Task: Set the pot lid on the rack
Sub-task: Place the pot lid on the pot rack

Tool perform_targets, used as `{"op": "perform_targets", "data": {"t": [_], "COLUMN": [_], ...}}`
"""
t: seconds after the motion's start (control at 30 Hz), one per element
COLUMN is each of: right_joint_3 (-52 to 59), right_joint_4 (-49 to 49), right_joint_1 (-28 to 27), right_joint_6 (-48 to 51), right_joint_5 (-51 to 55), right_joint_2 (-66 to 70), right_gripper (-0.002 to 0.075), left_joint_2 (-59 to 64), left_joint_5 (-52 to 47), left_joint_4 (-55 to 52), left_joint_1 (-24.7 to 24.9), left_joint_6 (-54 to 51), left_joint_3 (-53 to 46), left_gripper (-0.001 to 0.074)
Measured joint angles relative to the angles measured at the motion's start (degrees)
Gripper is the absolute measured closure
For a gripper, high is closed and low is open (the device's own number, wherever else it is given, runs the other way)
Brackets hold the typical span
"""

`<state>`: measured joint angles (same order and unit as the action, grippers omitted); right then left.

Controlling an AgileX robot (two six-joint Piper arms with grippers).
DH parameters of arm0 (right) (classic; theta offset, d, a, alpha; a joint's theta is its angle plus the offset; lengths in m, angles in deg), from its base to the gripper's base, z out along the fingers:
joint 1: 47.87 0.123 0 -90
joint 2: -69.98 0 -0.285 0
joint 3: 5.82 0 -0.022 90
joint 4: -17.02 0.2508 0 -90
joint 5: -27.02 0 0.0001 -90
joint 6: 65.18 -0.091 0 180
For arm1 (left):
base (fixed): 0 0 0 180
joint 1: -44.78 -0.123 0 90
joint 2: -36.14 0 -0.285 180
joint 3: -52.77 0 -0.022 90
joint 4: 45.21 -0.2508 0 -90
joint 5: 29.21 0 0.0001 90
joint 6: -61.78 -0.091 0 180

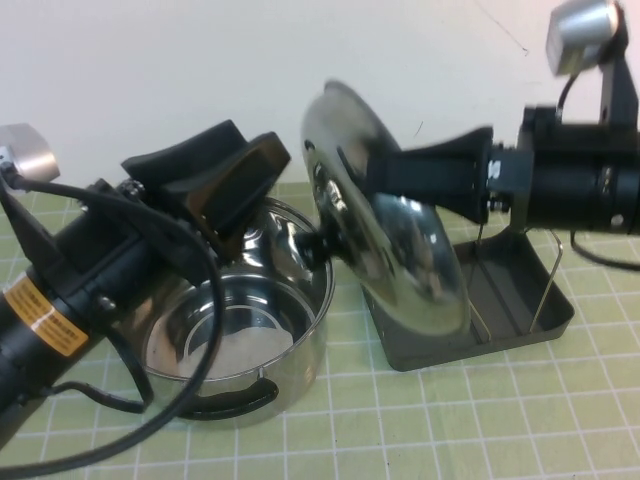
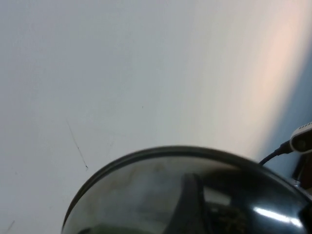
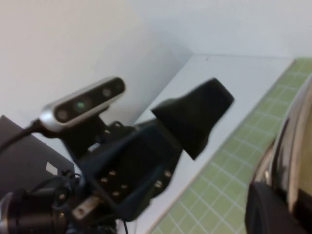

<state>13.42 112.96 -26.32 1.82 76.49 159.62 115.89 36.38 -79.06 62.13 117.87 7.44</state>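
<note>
The shiny domed steel pot lid (image 1: 385, 215) stands on edge in the air, tilted, its lower rim over the near-left corner of the dark grey rack (image 1: 515, 290) with thin wire loops. The right gripper (image 1: 375, 178), coming in from three o'clock, is clamped on the lid at its rim. The left gripper (image 1: 235, 185) hangs with jaws spread wide above the deep polished pot (image 1: 235, 330) at seven o'clock of the lid, on the green gridded mat (image 1: 450, 420)

No readable text anywhere: the one label is an orange-yellow sticker (image 1: 44, 318) on the left arm (image 1: 70, 290), well back from its fingers, and its dark print is too small to make out
</note>
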Motion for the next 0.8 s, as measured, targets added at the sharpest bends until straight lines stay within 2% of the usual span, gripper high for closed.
{"op": "perform_targets", "data": {"t": [0.1,0.23,0.3,0.5,0.67,0.8], "right_joint_3": [-2.9,-8.0,-10.1,-12.3,-11.7,-11.6], "right_joint_4": [0.0,-2.0,-5.6,-21.2,-23.7,-23.7], "right_joint_1": [0.0,0.0,0.0,-0.7,-2.4,-2.7], "right_joint_6": [1.7,2.3,1.6,-6.5,-7.9,-7.9], "right_joint_5": [1.0,1.0,-0.2,-6.6,-7.9,-9.1], "right_joint_2": [0.0,-1.3,-2.3,-3.3,0.1,3.1], "right_gripper": [0.0711,0.0711,0.0711,0.0711,0.0711,0.0711], "left_joint_2": [-0.2,-1.6,-2.8,-6.5,-7.1,-7.1], "left_joint_5": [0.1,0.1,0.2,-1.2,-8.0,-9.4], "left_joint_4": [-0.6,-4.8,-8.6,-19.0,-23.0,-25.9], "left_joint_1": [-2.6,-8.2,-11.7,-20.8,-22.0,-22.0], "left_joint_6": [-0.2,-0.4,-1.2,-0.6,3.0,3.5], "left_joint_3": [0.0,0.0,0.0,0.0,0.0,0.0], "left_gripper": [0.0304,0.0593,0.0673,0.0729,0.0733,0.0733]}}
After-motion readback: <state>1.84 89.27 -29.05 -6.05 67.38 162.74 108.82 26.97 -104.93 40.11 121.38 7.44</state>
